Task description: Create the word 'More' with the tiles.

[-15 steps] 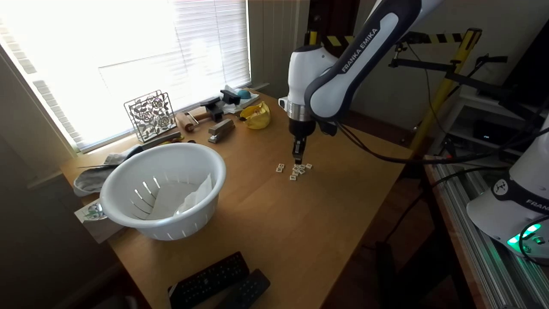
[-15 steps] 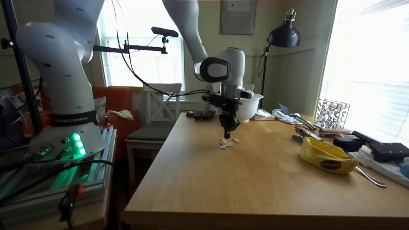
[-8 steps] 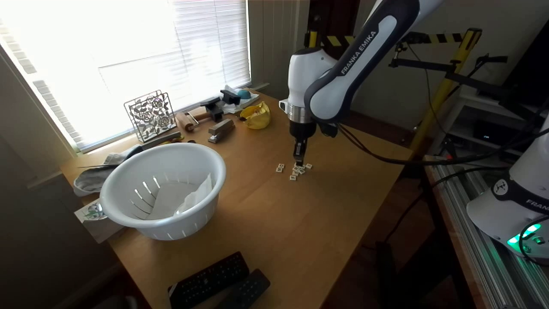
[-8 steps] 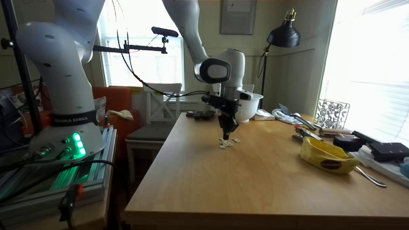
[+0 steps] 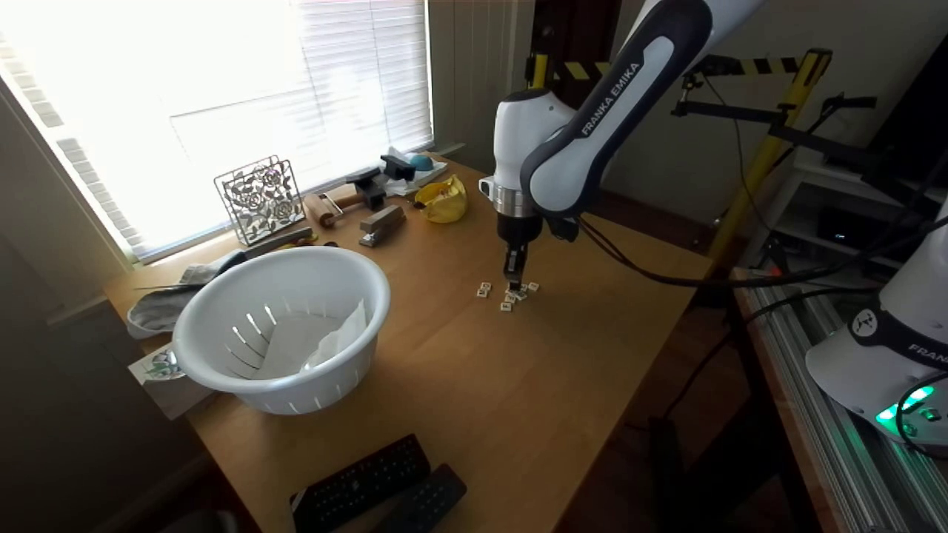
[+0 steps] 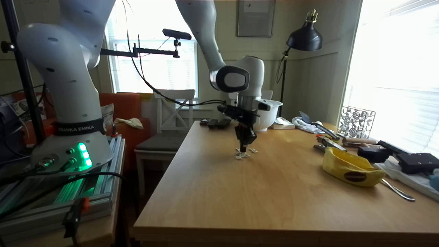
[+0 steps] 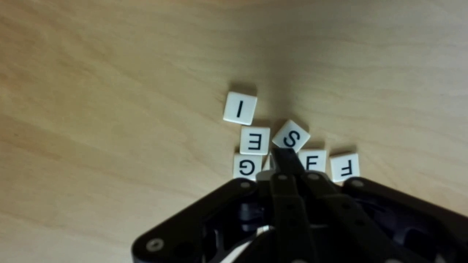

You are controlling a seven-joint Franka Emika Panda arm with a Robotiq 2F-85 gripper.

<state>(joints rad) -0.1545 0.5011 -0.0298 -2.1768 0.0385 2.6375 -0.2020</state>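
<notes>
The tiles are small cream squares with black letters, lying in a loose cluster on the table. In the wrist view I see an I tile (image 7: 240, 108), E tile (image 7: 255, 140), G tile (image 7: 247, 166), S tile (image 7: 291, 136), F tile (image 7: 344, 167) and a partly covered tile (image 7: 312, 159) reading E or F. Another tile is mostly hidden under the fingers. Two tiles (image 5: 483, 289) lie apart in an exterior view. My gripper (image 7: 287, 153) points down with its fingers together, tip over the S tile's lower edge; contact is unclear. It also shows in both exterior views (image 5: 515, 286) (image 6: 243, 151).
A white colander bowl (image 5: 296, 385) stands on the table (image 5: 518, 400), with dark remotes (image 5: 363, 481) near one end. A yellow banana-shaped pouch (image 6: 343, 168), stapler (image 5: 382, 224), metal rose-pattern holder (image 5: 259, 196) and other tools line the window side.
My gripper has come down from just above the tiles to tile level. The tiles show no visible movement.
</notes>
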